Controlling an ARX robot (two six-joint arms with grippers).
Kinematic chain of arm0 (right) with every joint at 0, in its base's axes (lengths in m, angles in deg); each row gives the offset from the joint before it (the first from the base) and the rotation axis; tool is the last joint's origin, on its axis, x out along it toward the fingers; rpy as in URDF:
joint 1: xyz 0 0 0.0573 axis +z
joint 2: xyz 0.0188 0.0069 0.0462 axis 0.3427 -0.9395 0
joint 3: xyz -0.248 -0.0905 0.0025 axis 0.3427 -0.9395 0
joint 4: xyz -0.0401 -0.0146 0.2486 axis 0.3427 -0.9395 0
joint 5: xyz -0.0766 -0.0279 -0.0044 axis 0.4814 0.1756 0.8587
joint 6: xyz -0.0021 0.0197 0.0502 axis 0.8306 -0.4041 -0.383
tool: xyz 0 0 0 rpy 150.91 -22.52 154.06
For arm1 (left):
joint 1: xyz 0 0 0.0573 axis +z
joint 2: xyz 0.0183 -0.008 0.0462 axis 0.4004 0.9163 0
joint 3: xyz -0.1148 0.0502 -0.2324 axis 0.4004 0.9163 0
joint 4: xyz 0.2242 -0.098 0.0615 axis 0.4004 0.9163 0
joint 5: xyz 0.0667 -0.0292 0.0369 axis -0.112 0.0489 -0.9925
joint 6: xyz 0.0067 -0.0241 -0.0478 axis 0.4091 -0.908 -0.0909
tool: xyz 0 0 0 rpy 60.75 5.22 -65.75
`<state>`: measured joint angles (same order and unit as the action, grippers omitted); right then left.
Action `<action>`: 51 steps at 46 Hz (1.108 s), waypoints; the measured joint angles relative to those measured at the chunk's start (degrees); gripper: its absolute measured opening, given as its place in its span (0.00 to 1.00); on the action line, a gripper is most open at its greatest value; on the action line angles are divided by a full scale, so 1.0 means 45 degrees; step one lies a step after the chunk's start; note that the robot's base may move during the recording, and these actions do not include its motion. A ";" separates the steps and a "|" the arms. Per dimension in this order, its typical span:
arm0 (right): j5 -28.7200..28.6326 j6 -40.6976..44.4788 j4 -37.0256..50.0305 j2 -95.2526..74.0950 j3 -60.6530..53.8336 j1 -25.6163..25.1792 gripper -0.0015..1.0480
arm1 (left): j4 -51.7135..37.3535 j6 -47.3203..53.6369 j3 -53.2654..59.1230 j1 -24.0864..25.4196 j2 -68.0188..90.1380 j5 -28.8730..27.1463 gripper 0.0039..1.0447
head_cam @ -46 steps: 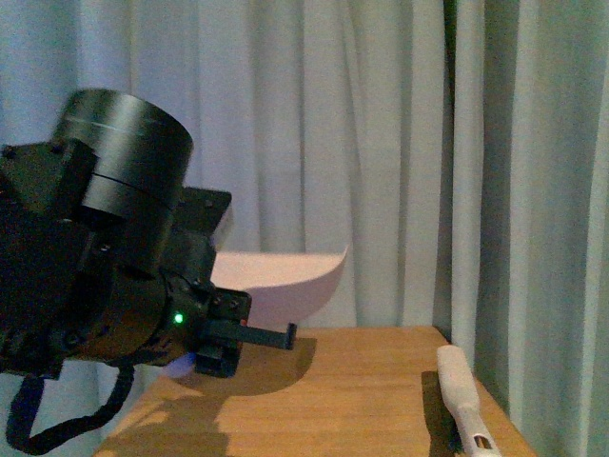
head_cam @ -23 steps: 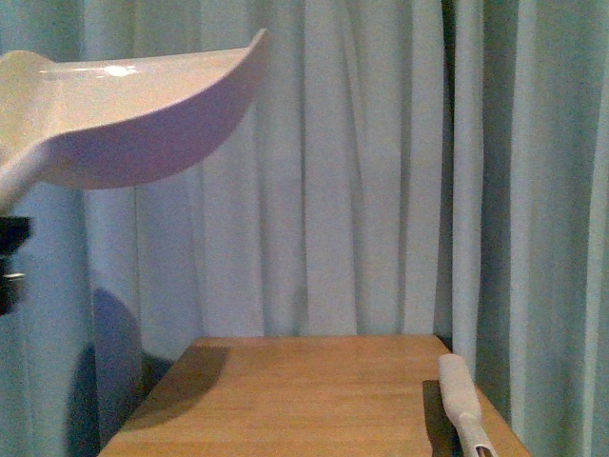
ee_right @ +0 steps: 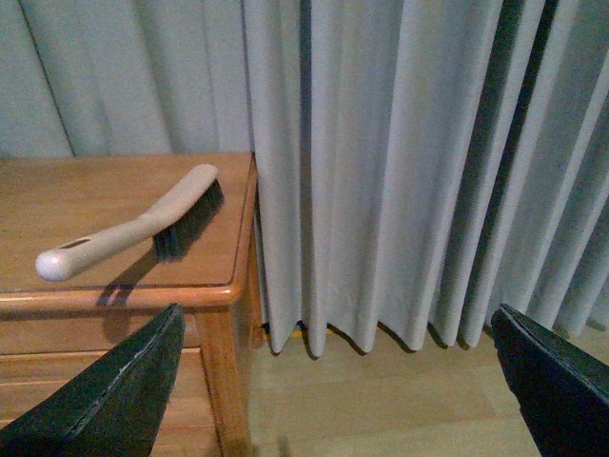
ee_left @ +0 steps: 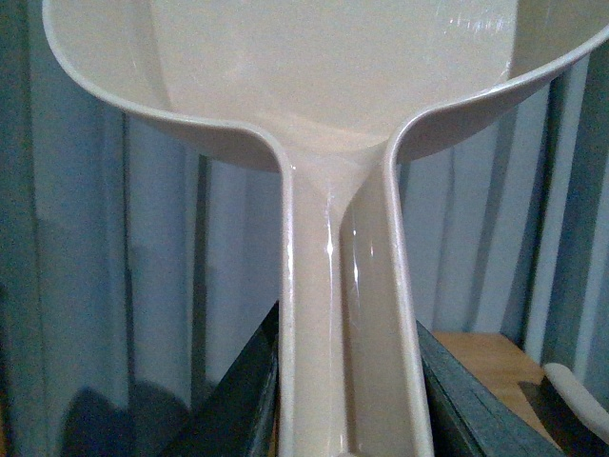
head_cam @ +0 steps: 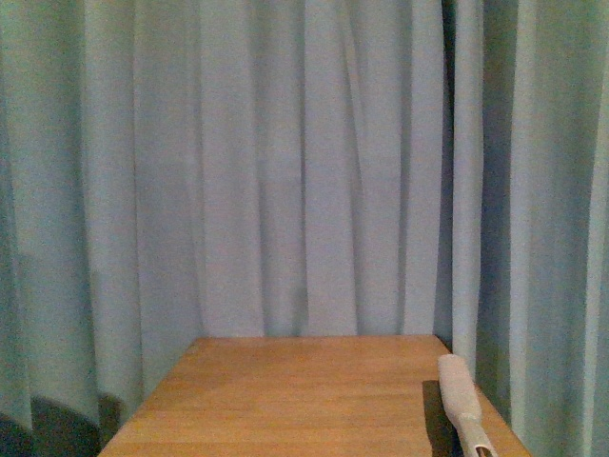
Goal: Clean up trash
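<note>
The trash is out of view in every frame. In the left wrist view the pale beige dustpan (ee_left: 333, 114) fills the picture, held up in the air in front of the curtain. My left gripper (ee_left: 347, 400) is shut on the dustpan's handle, its dark jaws pressing on both sides. In the right wrist view my right gripper (ee_right: 347, 386) is open with nothing between its jaws, out past the table's corner and above the floor. Neither arm shows in the front view.
A white-handled brush with dark bristles (ee_right: 143, 228) lies near the edge of the wooden table (ee_right: 114, 295); its handle (head_cam: 460, 398) shows at the table's right side. Grey curtains (head_cam: 285, 162) hang behind and beside the table. Wooden floor (ee_right: 381, 409) lies below.
The left arm and the dustpan rose from the table's level up and to the left, then left the front view entirely. The brush has not moved.
</note>
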<state>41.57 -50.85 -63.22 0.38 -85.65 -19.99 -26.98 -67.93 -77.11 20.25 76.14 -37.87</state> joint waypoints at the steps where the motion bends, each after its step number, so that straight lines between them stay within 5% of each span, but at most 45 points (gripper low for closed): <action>1: 0.0005 0.0000 0.0000 0.0000 0.0000 -0.0005 0.93 | 0.0107 -0.0170 0.0029 0.0160 -0.0019 0.0141 0.26; 9: 0.0199 0.0039 -0.0034 -0.0029 0.0005 0.0044 0.93 | 0.0291 -0.1496 0.0253 0.0763 -0.0083 0.0282 0.26; 14: 0.3944 0.1239 -0.0913 -0.1156 0.0316 0.1418 0.93 | 0.0291 -0.1671 0.0257 0.0763 -0.0136 0.0335 0.26; 18: 0.4707 0.1326 -0.0753 -0.2667 0.0631 0.2025 0.93 | 0.0282 -0.1710 0.0257 0.0763 -0.0141 0.0393 0.26; 30: 0.4065 0.0233 0.0670 -0.8369 0.4075 0.3521 0.93 | 0.0282 -0.1758 0.0257 0.0763 -0.0141 0.0345 0.26; 51: 0.2686 -0.4629 -0.3959 -1.9492 1.4022 0.5163 0.93 | 0.0282 -0.1763 0.0257 0.0763 -0.0141 0.0345 0.26</action>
<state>53.66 -71.68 -81.03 -87.33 -22.55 3.25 -25.71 -75.86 -75.95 23.68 75.51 -36.32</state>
